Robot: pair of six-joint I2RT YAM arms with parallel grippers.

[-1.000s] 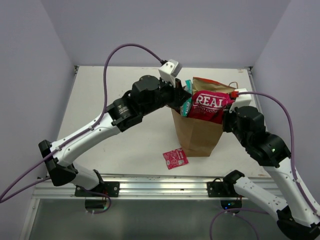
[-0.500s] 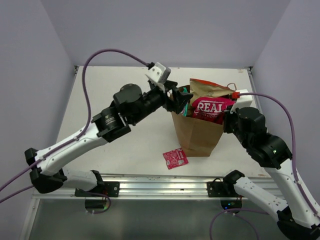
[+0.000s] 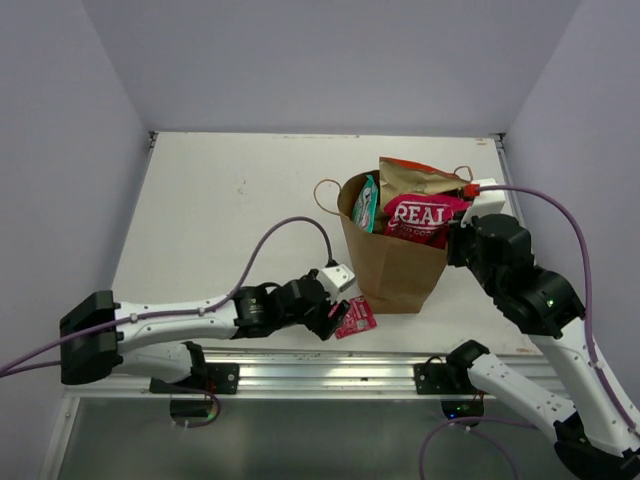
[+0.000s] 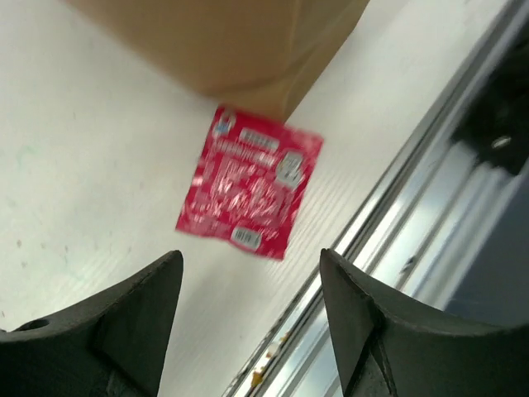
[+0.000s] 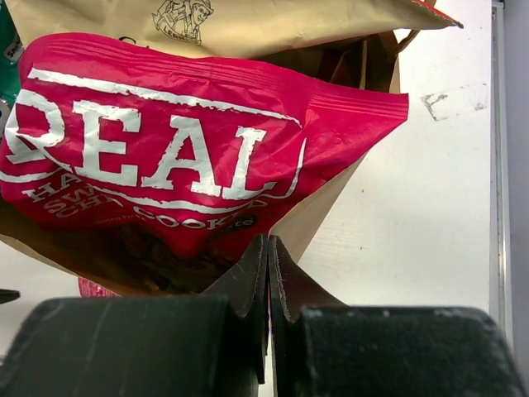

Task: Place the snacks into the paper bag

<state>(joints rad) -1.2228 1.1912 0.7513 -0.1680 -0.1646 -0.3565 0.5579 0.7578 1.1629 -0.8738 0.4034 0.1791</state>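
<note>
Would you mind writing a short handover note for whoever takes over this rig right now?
Left gripper: open, empty, poised over the small pink-red sachet.
Right gripper: shut at the right rim of the paper bag; whether it pinches the paper is not clear.
Things: the bag stands upright on the table. The REAL packet, a teal-green packet and a tan packet stick out of its mouth. The sachet lies flat on the table by the bag's near corner.
Done: at least three packets are in the bag; any deeper ones are hidden.
Left: pick up the sachet and drop it in.
</note>
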